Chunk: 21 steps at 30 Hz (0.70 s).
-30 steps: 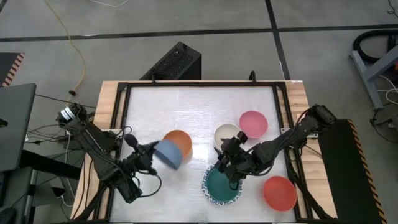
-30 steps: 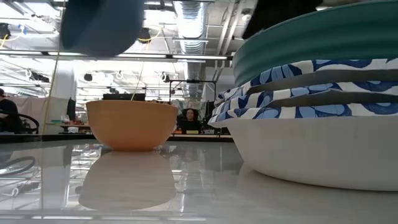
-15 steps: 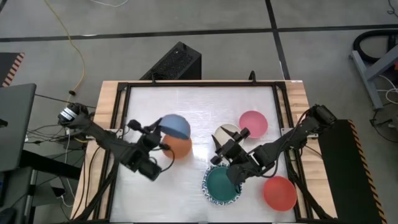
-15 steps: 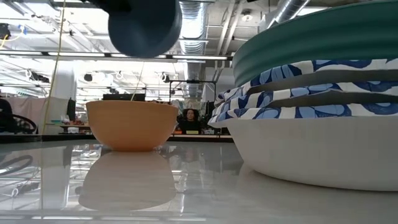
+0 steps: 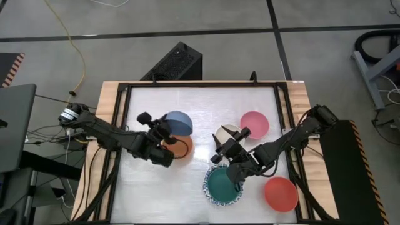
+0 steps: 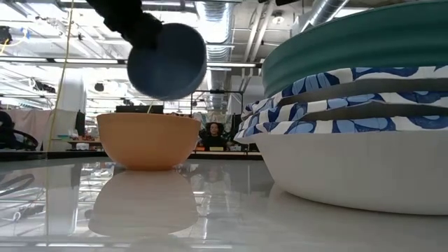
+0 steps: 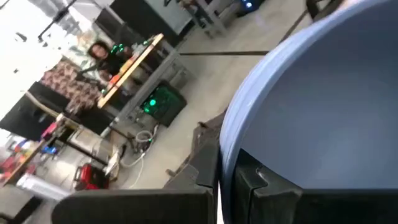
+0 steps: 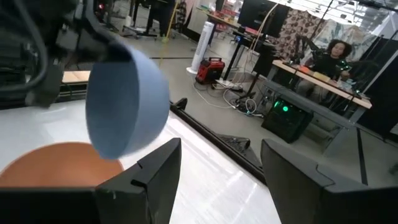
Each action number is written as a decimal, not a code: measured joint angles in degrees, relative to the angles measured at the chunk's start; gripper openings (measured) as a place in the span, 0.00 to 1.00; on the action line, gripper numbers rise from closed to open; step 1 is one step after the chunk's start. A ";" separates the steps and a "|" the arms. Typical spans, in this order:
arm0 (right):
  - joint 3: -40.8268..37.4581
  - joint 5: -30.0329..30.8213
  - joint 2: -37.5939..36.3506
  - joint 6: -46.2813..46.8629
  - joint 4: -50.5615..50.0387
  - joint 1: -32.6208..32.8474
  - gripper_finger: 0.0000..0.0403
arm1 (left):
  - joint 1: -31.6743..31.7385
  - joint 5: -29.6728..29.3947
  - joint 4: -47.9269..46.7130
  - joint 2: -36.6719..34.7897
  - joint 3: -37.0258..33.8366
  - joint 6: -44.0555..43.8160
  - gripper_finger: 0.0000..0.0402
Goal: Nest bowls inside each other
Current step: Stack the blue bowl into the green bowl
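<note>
A blue bowl hangs in the air over the far rim of the orange bowl, which stands on the table. My left gripper is shut on the blue bowl, seen from below in the low view. Near the front, a green bowl sits nested on top of white bowls with blue patterned rims. My right gripper stands open above the table between that stack and the cream bowl, which it partly hides. It touches nothing. My left gripper pinches the blue bowl's rim, one finger outside the wall and one inside. The fingers come nearly level from the table's left. The bowl is lifted clear and tipped on its side above the orange bowl.
A pink bowl stands at the far right and a red bowl at the near right corner. Black rails frame the white table. People sit at desks in the room beyond.
My left gripper has swung the blue bowl from the near side of the orange bowl toward the table's far edge and a little right, over that bowl, turning it as it went. My right gripper has tipped up from the green bowl toward level, staying open.
</note>
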 joint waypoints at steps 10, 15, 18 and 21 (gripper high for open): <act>0.00 -1.36 0.00 0.02 -0.16 0.58 0.59 | 3.40 28.27 51.29 -0.37 -3.41 38.51 0.00; 0.00 4.04 -0.17 0.02 -0.18 3.38 0.59 | 7.39 30.17 65.16 -1.04 -3.48 47.86 0.00; 0.02 9.81 -0.17 -0.03 -1.45 6.46 0.59 | 10.16 32.97 70.51 -1.05 -3.48 49.47 0.00; -0.08 7.92 -0.68 0.18 -2.84 8.47 0.59 | 13.40 32.93 74.36 -0.79 -3.37 49.70 0.00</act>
